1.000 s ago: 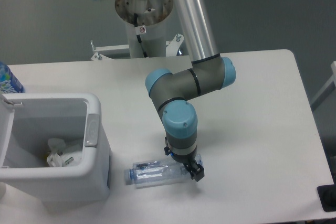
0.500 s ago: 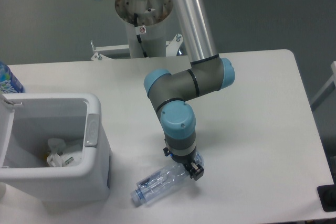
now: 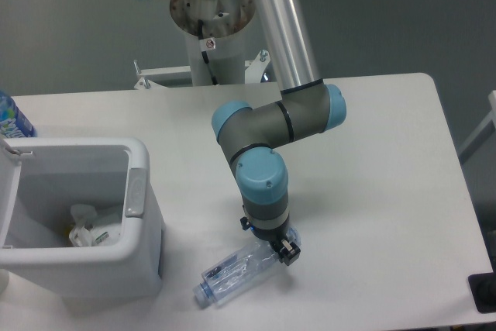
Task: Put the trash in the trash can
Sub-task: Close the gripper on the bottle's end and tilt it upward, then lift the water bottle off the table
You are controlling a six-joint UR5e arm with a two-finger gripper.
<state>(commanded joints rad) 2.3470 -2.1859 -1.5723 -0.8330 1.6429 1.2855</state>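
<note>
The white boxy plastic trash can stands at the left of the white table. A crumpled translucent wrapper lies inside it. To its right, near the front edge, the clear plastic bottle lies tilted, under the black two-finger gripper. A blue-labelled bottle stands behind the trash can.

I can't read any text: the clear bottle's label and blue-labelled bottle are too blurred.
</note>
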